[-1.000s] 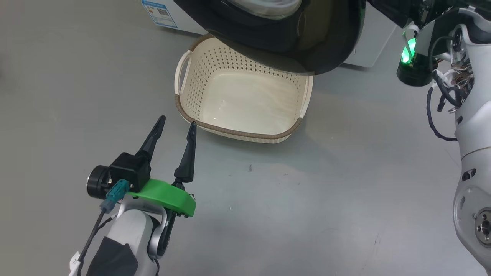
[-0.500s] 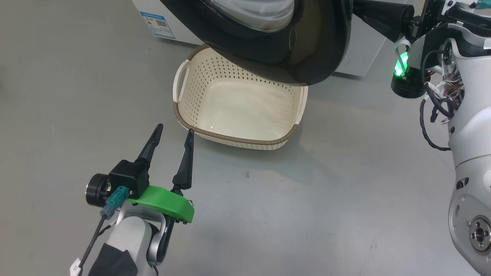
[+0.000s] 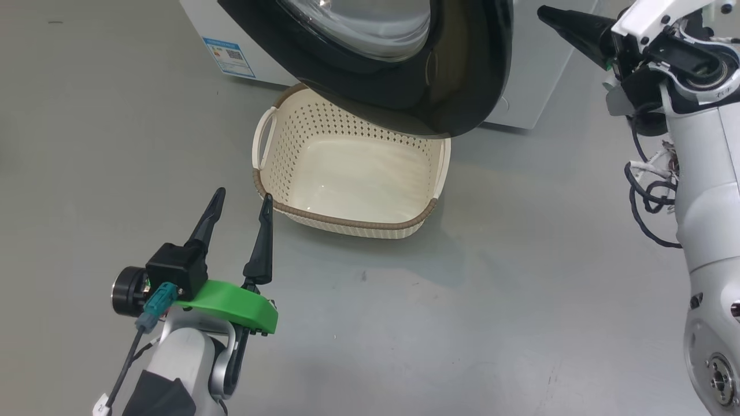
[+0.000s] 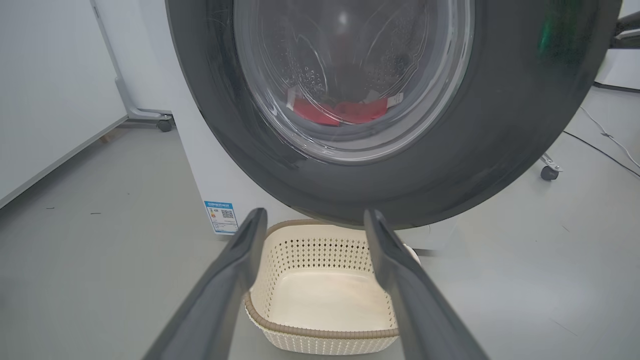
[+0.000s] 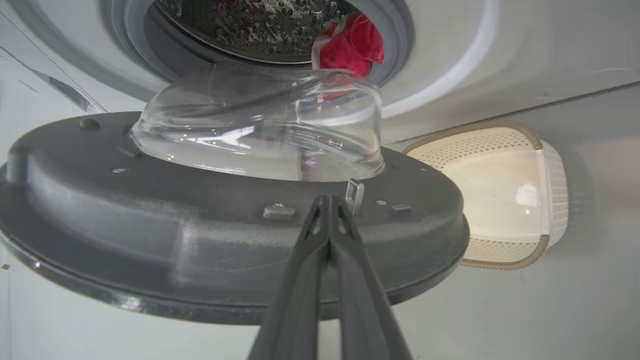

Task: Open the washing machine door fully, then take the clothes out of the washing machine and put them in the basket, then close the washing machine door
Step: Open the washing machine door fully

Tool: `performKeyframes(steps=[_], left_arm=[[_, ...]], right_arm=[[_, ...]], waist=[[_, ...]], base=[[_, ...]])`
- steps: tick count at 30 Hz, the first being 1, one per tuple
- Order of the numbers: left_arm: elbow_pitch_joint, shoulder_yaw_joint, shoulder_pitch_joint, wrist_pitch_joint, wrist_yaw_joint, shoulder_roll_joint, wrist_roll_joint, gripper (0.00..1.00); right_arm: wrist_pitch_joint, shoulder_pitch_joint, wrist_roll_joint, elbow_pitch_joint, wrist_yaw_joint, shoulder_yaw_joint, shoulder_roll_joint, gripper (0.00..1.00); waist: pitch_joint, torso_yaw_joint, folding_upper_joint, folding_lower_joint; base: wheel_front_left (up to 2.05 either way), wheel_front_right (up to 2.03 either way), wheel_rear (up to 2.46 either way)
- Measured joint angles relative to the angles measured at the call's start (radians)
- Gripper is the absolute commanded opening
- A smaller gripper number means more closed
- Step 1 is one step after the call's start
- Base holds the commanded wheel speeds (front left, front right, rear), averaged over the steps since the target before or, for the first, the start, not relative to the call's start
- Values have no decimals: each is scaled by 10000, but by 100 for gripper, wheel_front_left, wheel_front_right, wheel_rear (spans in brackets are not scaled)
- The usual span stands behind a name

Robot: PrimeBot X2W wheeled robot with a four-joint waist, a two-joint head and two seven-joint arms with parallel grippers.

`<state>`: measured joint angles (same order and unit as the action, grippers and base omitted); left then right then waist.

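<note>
Judging the risk: my right gripper (image 5: pixel 330 201), fingers pressed together on nothing, noses at the inner face of the washing machine door (image 5: pixel 200 250) beside its latch hook (image 5: pixel 354 192); a push there could skid off. The door overhangs the basket (image 3: pixel 347 222) at 12 o'clock, so the clothes (image 5: pixel 352 47), lying in the drum (image 5: pixel 250 25), could miss it. My left gripper (image 3: pixel 243 195), fingers apart and empty, hovers at 7 o'clock. The door hides the basket's far rim, and I cannot tell whether my right fingertips touch the door.

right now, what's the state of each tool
left tool: open, holding nothing
right tool: shut, holding nothing, tips by the inside of the door
</note>
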<state>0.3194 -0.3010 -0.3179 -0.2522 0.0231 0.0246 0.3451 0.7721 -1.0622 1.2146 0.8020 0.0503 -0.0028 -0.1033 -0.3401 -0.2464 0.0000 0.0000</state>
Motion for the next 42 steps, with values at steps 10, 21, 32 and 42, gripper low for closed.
performKeyframes(steps=[10, 21, 32, 42], left_arm=[[73, 410, 125, -2, 12, 75, -380, 100], [219, 988, 614, 0, 13, 242, -403, 100], [236, 1390, 1383, 0, 79, 305, -566, 100], [215, 1505, 1801, 0, 77, 301, -623, 100]], right_arm=[[-2251, 1026, -3549, -1248, 821, 2454, -1279, 0], [-4951, 2389, -5501, -2788, 802, 4660, -1827, 0], [-8295, 4795, -6600, -2842, 587, 4420, -1835, 0], [-9896, 6467, -6539, -2771, -17, 4102, -1561, 100]], waist=[[579, 469, 0, 0], [1410, 1139, 0, 0], [2363, 1752, 0, 0], [2785, 2041, 0, -1]], base=[[0, 0, 0], [0, 0, 0], [0, 0, 0], [0, 0, 0]])
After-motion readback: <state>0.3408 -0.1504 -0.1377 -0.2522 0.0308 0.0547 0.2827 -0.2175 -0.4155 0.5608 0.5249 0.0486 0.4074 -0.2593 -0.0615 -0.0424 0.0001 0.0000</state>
